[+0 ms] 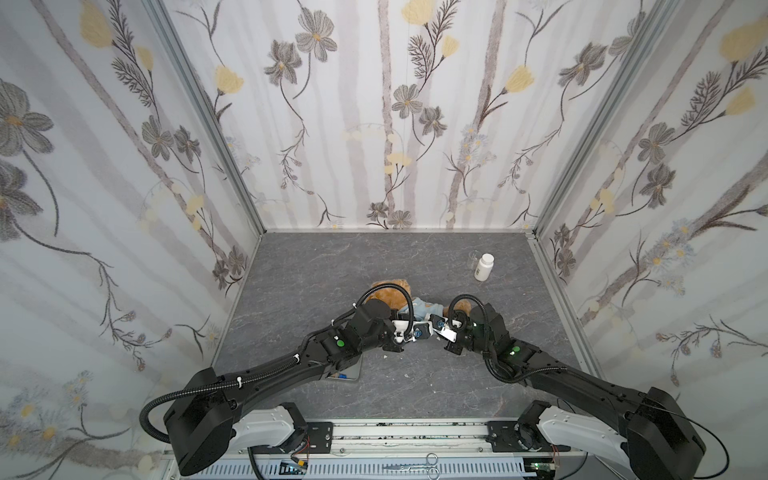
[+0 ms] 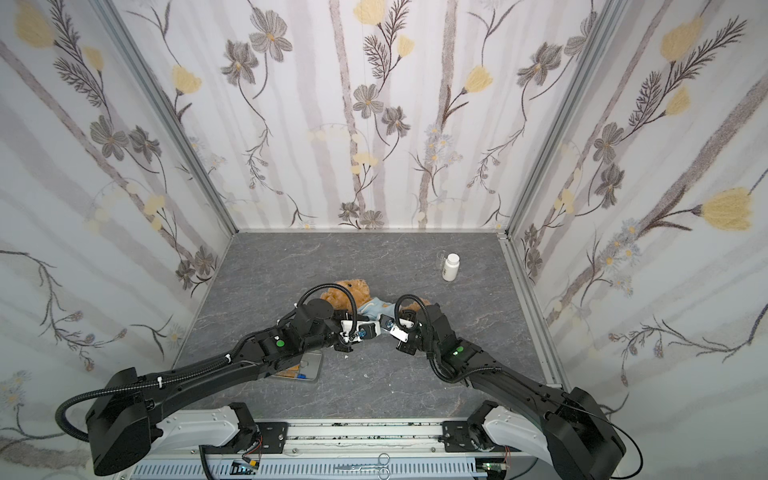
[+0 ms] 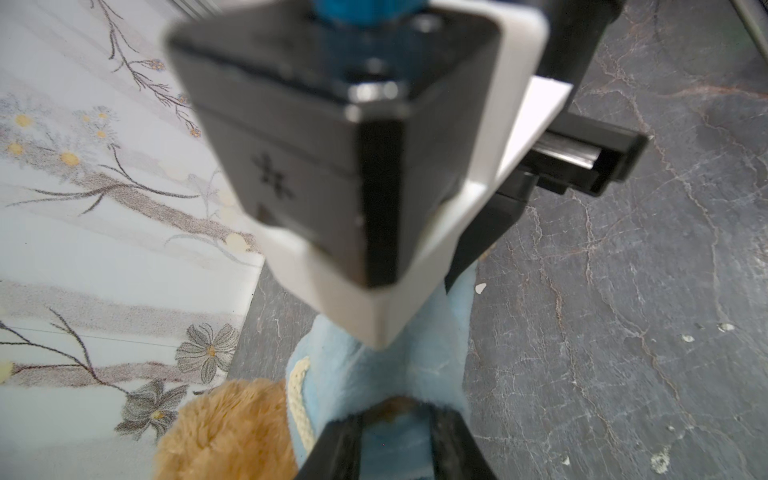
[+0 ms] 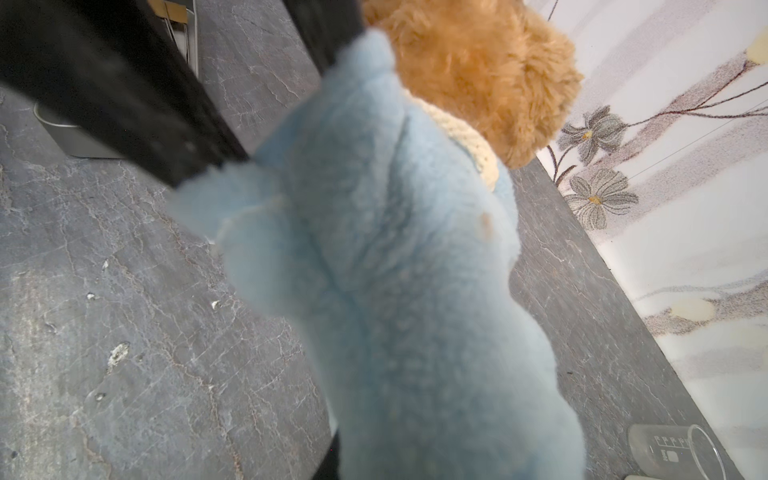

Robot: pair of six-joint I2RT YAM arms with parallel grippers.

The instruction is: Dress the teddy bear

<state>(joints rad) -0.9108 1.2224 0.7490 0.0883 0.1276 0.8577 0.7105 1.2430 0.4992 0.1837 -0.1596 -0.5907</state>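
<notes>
The teddy bear [image 1: 388, 293] lies near the middle of the tabletop [image 1: 332, 262], its head toward the back left. The light blue shirt [image 1: 422, 308] is bunched at its body, and the shirt's cream collar [image 4: 465, 129] lies against the fur.

My two wrists crowd the same spot. In the left wrist view the right arm's housing [image 3: 353, 166] blocks most of what I can see. The left arm's cable loop [image 1: 399, 291] arcs across the bear's head in both top views, and another loop [image 1: 461, 301] covers its lower end.

The left gripper [image 3: 395, 453] has its jaws partly apart with blue cloth across the gap. I cannot tell whether they pinch it. The right gripper [image 1: 436, 322] is buried in the shirt, and the cloth rises off the tabletop straight from its jaws, so I read them as closed on it.

A white bottle [image 1: 484, 267] and a clear beaker [image 1: 473, 259] stand together toward the back right corner, well apart from the bear. A grey tray [image 2: 307, 368] lies partly under my left forearm, near the front left.

Bare tabletop runs from behind the bear to the back wall [image 1: 374, 124]. There is more bare tabletop in front, between the arms, down to the rail [image 1: 395, 432], with only small white crumbs [image 1: 405, 375] on it. The side walls stand well clear of both wrists.
</notes>
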